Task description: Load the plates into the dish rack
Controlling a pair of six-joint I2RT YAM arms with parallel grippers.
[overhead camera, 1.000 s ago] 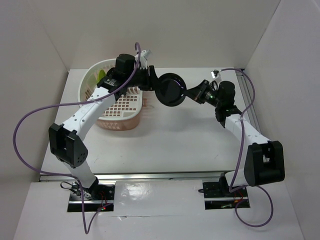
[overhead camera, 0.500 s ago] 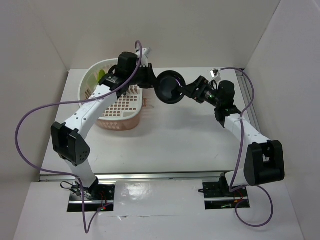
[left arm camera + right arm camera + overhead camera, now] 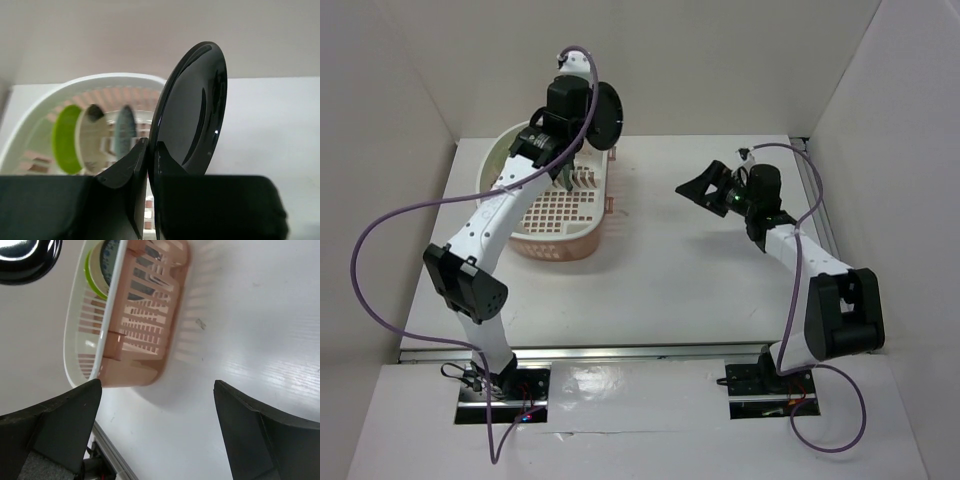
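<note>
left pincer is seen pinching the glossy black plate by its rim, with the jaws pressed onto the lower edge from both sides. in the left wrist view the two dark fingers are shown clamped on the plate, which is held upright on edge and leaned slightly to the right. the plate is raised off the table, near the far right end of the dish rack. whether it hangs directly over the rim cannot be told.

right pincer is spread wide and nothing is held in it. it is kept above the bare table, well apart from the rack, with its jaws pointed towards the rack. in the right wrist view its two fingers are seen far apart at the bottom corners. the pale pink rack is framed above and between them, and the black plate is glimpsed at the upper left corner.

the dish rack is set on the far left part of the white table. three plates are stood on edge inside it, side by side at its far left end. in the left wrist view they are, from left to right, the lime green plate, the cream plate and the blue-patterned plate. they are blurred there, so the prongs between them cannot be made out.
</note>
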